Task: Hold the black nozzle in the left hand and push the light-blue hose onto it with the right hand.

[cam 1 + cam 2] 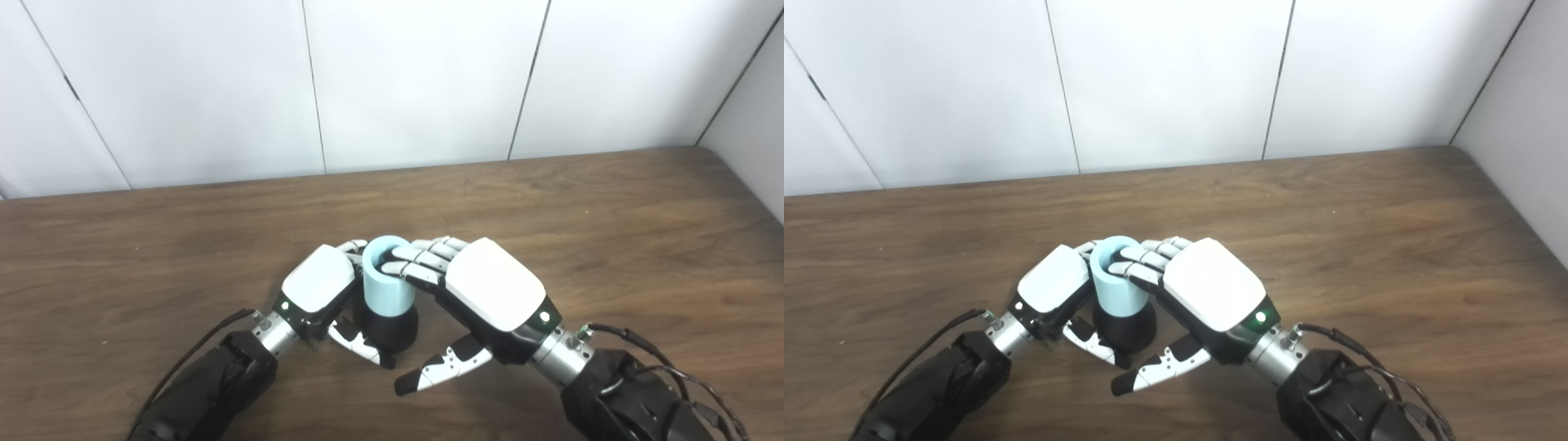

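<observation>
The light-blue hose (387, 288), a short upright tube, sits on top of the black nozzle (395, 331), which stands on the wooden table (612, 214). My left hand (318, 285) wraps them from the left, fingers behind the hose and thumb across the front of the nozzle. My right hand (493, 285) comes from the right. Its curled fingers (410, 260) lie over the hose's top rim and dip into the opening. Its thumb (441, 367) sticks out low in front, touching nothing. How far the nozzle reaches inside the hose is hidden.
A white panelled wall (416, 79) rises right behind the table's far edge, and a side wall (759, 141) closes off the right. Black cables (643, 349) trail from both wrists over the tabletop.
</observation>
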You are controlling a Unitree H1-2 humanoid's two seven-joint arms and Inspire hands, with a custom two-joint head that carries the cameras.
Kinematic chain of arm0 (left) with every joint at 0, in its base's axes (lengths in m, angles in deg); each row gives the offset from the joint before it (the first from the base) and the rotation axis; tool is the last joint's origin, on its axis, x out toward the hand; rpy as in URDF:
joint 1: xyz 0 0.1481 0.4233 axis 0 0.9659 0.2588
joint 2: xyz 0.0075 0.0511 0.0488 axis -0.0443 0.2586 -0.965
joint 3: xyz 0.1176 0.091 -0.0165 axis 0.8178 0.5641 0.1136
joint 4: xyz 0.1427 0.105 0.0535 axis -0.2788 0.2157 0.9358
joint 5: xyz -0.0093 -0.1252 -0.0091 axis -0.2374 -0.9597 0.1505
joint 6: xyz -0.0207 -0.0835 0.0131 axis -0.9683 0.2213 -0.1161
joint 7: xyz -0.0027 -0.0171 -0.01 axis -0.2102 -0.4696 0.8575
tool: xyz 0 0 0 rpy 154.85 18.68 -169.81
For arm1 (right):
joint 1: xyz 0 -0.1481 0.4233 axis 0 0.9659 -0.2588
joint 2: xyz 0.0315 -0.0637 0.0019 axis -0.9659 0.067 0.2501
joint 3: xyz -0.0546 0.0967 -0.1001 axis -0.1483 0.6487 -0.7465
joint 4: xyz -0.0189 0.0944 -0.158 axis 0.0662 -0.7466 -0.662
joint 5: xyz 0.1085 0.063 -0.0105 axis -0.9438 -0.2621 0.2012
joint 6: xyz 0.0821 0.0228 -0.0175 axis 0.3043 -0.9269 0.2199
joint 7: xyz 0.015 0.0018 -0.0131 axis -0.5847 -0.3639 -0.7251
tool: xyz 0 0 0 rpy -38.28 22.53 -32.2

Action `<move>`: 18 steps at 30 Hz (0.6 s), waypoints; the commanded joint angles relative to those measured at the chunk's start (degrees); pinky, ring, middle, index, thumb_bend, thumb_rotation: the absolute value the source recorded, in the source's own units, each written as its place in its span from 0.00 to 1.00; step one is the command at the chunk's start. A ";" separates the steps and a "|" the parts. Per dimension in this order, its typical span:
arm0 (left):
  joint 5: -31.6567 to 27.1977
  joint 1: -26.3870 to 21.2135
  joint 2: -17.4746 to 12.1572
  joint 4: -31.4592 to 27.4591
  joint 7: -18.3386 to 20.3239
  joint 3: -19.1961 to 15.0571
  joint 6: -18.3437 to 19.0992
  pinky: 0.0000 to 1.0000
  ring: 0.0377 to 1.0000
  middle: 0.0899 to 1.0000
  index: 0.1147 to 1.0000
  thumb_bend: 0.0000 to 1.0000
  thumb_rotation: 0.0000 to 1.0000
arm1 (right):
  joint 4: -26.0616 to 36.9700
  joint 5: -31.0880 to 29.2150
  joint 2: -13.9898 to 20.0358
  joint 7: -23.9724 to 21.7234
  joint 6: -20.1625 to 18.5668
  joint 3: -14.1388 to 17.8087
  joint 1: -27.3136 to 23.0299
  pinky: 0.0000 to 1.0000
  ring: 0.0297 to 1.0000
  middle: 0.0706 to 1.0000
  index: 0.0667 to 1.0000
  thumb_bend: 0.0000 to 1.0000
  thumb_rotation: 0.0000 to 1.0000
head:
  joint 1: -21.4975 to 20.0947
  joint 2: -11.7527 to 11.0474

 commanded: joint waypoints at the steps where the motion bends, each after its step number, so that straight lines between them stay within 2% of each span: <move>1: 2.42 9.55 2.62 6.16 7.22 5.06 3.75 0.82 0.48 0.41 0.42 0.50 0.00 | -5.23 -2.89 3.35 -15.90 1.61 -7.28 3.98 0.75 0.80 0.79 0.75 0.88 1.00 | -0.05 0.03; 7: 2.43 9.42 2.73 6.86 6.41 5.09 3.13 0.82 0.48 0.42 0.41 0.50 0.00 | -5.61 -3.06 3.31 -14.47 1.90 -7.38 4.38 0.75 0.79 0.79 0.75 0.87 1.00 | -0.05 0.03; 8: 2.41 9.42 2.74 6.89 6.44 5.08 3.16 0.82 0.48 0.42 0.41 0.50 0.00 | -5.61 -3.34 3.17 -13.12 2.29 -7.12 4.57 0.75 0.79 0.79 0.75 0.87 1.00 | -0.05 0.03; 11: 2.55 9.29 2.78 7.25 6.36 5.16 3.17 0.82 0.48 0.41 0.42 0.50 0.00 | -6.68 -4.88 2.07 -3.99 5.32 -5.67 5.72 0.68 0.73 0.73 0.70 0.82 0.90 | -0.13 -0.26; 14: 2.89 9.01 2.94 8.40 5.76 5.34 2.90 0.83 0.49 0.39 0.44 0.50 0.00 | -7.50 -6.01 0.80 4.77 7.40 -4.58 6.52 0.67 0.73 0.73 0.70 0.77 0.86 | -0.18 -0.46; 18: 3.12 8.75 3.22 9.46 5.20 5.57 2.77 0.83 0.48 0.39 0.44 0.50 0.00 | -5.35 -5.27 0.24 4.91 5.64 -4.50 5.35 0.80 0.90 0.90 0.87 0.77 0.81 | -0.15 -0.64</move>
